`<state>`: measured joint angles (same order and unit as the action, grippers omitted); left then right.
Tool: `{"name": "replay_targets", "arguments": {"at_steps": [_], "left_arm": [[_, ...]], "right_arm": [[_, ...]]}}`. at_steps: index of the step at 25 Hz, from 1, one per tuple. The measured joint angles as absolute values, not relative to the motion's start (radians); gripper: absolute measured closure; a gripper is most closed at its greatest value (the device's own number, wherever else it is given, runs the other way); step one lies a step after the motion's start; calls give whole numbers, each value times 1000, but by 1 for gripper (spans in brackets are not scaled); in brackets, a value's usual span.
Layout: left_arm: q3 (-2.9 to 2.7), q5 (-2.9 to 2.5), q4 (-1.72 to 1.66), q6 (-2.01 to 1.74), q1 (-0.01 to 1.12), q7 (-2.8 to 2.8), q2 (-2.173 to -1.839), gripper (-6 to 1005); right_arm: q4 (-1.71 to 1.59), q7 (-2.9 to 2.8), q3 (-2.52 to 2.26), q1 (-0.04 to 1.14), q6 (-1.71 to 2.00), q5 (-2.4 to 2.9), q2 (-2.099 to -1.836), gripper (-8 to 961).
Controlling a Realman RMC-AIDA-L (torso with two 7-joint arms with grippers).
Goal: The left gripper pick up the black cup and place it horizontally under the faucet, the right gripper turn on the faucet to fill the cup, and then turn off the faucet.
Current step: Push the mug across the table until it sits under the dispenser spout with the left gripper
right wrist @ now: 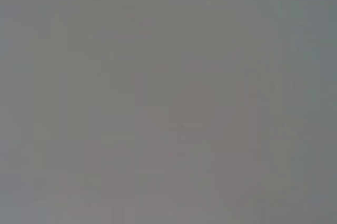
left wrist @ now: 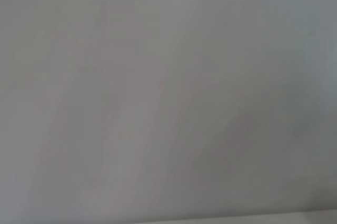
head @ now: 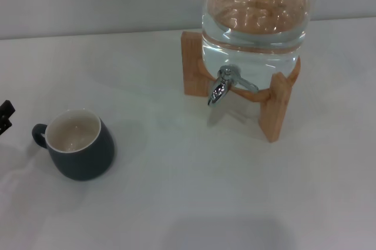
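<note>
Black cup (head: 79, 145) upright on table (head: 194, 203), left tool (head: 5, 116) just beside handle

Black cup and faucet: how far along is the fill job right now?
Nothing looks done yet. The black cup stands upright on the white table, off to the robot's left of the faucet, not under it, and looks empty. In hand: only a tip of the left gripper shows at the head view's edge beside the cup's handle, not touching. The right gripper is out of view. Left: grasp, place, open the faucet, fill, close.
</note>
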<state>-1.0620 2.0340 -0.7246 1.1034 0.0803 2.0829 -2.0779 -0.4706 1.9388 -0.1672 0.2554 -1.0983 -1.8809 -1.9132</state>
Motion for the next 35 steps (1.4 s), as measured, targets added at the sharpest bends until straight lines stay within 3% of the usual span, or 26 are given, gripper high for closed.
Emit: {"name": "replay_targets", "arguments": {"at_steps": [35], "left_arm": [[-1048, 2086, -572, 1146, 78, 2291, -2082, 121]], "right_arm": [[-466, 1943, -168, 261, -1089, -1877, -1905, 110]]}}
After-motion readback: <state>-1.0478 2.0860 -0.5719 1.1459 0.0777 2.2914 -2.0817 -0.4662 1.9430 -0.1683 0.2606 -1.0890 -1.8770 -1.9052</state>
